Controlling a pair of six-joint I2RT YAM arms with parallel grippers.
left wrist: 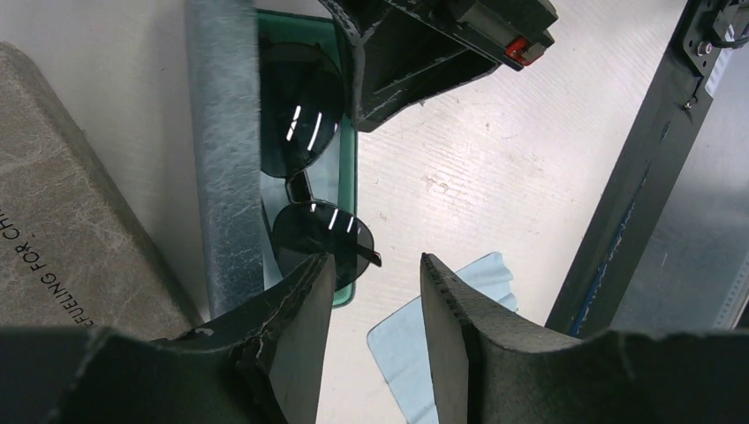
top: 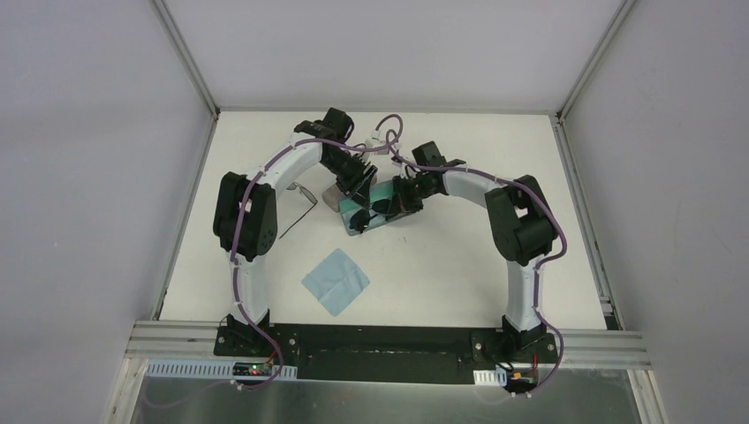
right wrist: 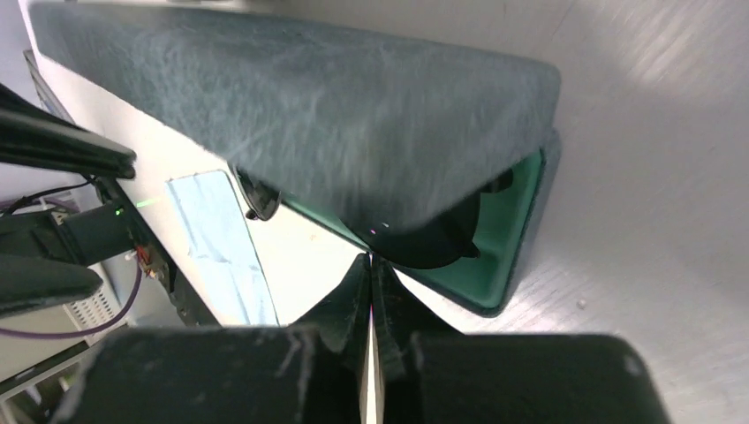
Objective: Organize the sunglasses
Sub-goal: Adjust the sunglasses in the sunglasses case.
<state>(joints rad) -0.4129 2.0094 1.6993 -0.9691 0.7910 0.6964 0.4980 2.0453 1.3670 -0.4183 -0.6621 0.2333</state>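
My left gripper (left wrist: 374,269) has its jaws apart. The sunglasses (left wrist: 316,231) lie just beyond its fingertips, inside the green-lined blue case (left wrist: 225,141). To its left, the beige case (left wrist: 71,221) reads "…UELING FOR CH…". My right gripper (right wrist: 369,269), fingers pressed together, sits beside the blue case's rim.

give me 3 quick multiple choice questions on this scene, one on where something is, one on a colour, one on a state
1. Where do the sunglasses by the left gripper lie?
A in the open case
B on the cloth
C on the beige case

2. What colour is the open case's lining?
A red
B green
C yellow

3. The left gripper is:
A shut on the cloth
B shut on the sunglasses
C open

Answers:
1 A, they sit in the case's tray, one lens sticking out over the rim.
2 B, green shows around the lenses.
3 C, its fingers stand apart, gripping nothing.
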